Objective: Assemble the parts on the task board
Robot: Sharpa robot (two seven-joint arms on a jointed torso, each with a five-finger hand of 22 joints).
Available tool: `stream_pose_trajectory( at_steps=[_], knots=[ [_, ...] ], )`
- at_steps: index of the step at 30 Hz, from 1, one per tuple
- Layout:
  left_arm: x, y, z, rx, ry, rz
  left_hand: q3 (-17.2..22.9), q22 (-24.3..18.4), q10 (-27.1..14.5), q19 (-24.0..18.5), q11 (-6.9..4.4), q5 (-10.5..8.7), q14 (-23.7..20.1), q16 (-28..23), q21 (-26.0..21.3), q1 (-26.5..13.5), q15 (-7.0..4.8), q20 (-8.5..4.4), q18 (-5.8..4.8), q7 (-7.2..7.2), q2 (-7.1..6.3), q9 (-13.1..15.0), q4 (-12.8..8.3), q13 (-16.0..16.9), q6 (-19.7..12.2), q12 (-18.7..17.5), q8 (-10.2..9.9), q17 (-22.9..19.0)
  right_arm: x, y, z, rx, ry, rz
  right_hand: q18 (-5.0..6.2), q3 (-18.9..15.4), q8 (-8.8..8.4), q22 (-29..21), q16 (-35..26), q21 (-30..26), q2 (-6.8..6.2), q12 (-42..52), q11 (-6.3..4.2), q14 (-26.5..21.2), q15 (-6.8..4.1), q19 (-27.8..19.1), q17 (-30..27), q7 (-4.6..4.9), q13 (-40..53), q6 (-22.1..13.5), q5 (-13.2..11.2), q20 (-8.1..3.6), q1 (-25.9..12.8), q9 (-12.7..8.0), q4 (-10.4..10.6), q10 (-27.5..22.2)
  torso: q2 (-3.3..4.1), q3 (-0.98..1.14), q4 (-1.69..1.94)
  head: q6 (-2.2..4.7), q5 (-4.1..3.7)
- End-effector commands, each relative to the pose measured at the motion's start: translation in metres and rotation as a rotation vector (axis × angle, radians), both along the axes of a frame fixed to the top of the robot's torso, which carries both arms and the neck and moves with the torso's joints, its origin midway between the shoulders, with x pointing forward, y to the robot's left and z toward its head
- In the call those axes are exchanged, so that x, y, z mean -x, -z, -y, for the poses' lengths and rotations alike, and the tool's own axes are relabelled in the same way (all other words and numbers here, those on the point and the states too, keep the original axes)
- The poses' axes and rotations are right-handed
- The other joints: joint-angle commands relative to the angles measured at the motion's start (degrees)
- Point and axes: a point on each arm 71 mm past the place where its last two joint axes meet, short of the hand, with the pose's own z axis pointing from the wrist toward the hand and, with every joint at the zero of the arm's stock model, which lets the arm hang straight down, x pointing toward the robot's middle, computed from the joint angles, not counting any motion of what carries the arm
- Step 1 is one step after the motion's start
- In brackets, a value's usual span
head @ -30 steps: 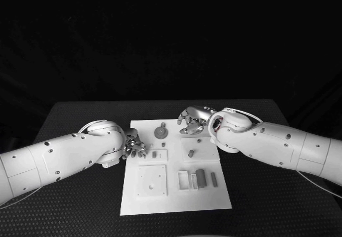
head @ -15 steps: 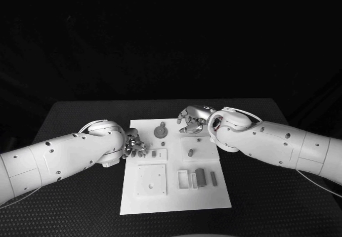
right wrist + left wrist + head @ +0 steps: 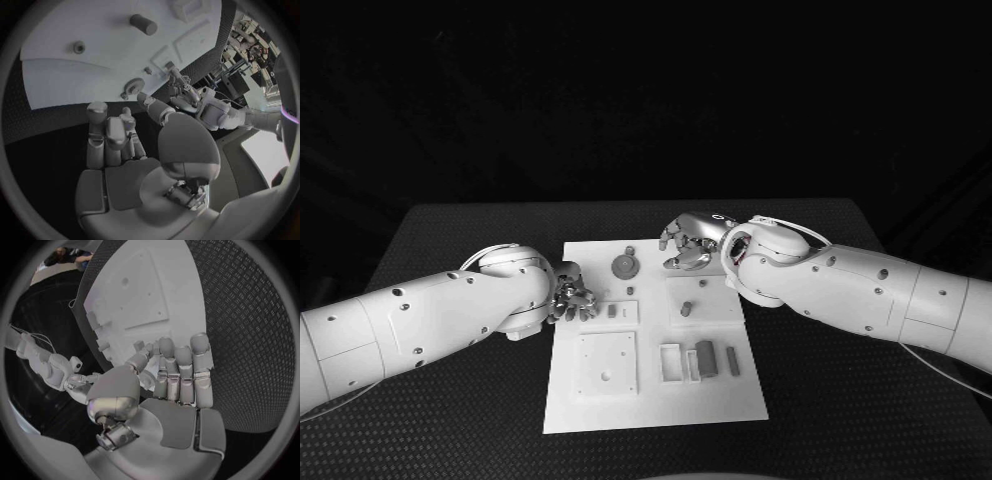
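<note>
Landmark: task board [image 3: 655, 400], white plate lying flat on the black worktop [image 3: 444, 420], long axis running away from the robot.

Left hand [image 3: 571, 300] sits at the board's left edge, about level with the small square recess. In the left wrist view the fingers [image 3: 181, 372] lie straight and side by side, pointing along the board edge, thumb [image 3: 115, 390] bent across in front of the palm. A small part is visible between thumb and fingertips; the hand holds it.

On the board, from its left side: a raised square plate [image 3: 607, 365] with a small centre hole in the near-left part; beyond it the small square recess with a short grey part [image 3: 612, 311] in it. A round grey gear-like part [image 3: 626, 267] lies toward the far-left corner. Near the board's middle line a short grey peg [image 3: 685, 309] stands upright. In the near-right part, a white rectangular frame [image 3: 671, 364] and, just beside it, two grey bar parts [image 3: 707, 358] lying lengthwise.

Right hand [image 3: 689, 243] hovers over the board's far-right corner. Right wrist view: fingers [image 3: 109, 135] curled inward, thumb [image 3: 153, 105] stretched forward, nothing gripped.
</note>
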Motion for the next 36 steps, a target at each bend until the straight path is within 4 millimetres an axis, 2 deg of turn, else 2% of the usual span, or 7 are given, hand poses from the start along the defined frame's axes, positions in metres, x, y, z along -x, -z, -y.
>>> stream_pose_trajectory(
  at_steps=[1,20,36],
  knots=[
    [0.0027,0.0052,-0.0016,-0.027,0.012,-0.022,0.46,1.18,0.53,0.29,-0.34,0.38,0.2,0.32,0.24,0.32,-0.41,-0.25,2.1,-0.09,0.81,0.07,-0.09,0.1,0.34,0.4,0.4,0.08,0.0005,0.0009,-0.0006,0.009,-0.006,-0.007,4.8,-0.06,-0.31,1.04,-0.3,-0.29,-0.13,0.14,0.1,-0.11,0.32,-0.05,-0.03,0.36,-0.08,-0.05,0.18,-0.53,-0.49,-0.09,0.33,-0.28,0.02,-0.01,-0.05,0.01,0.04],
    [0.0026,0.0061,-0.0058,-0.025,0.007,-0.02,0.74,1.17,0.62,0.37,-0.41,0.37,0.32,0.44,0.38,0.5,-0.45,-0.27,2.04,-0.16,0.93,0.11,-0.34,0.21,0.49,0.5,0.49,0.14,0.0002,0.0011,-0.001,0.009,-0.007,-0.008,4.8,-0.06,-0.32,1.04,-0.31,-0.3,-0.14,0.14,0.1,-0.12,0.32,-0.06,-0.04,0.36,-0.09,-0.07,0.19,-0.53,-0.49,-0.09,0.34,-0.29,-0.01,-0.05,-0.03,-0.04,0.05],
    [0.004,0.0069,-0.0089,-0.026,0.012,-0.034,1.04,1.26,1.09,0.76,-0.72,0.36,0.7,1.11,1.11,1.14,-0.46,-0.35,1.88,-0.49,0.22,0.82,-0.96,0.72,1.07,1.07,1.1,0.56,0.0006,0.0021,-0.0009,0.009,-0.007,-0.01,4.8,-0.05,-0.33,1.04,-0.33,-0.31,-0.14,0.15,0.1,-0.14,0.32,-0.06,-0.09,0.36,-0.1,-0.08,0.19,-0.53,-0.48,-0.1,0.34,-0.29,0.0,-0.06,0.0,0.06,-0.07]
  ],
)
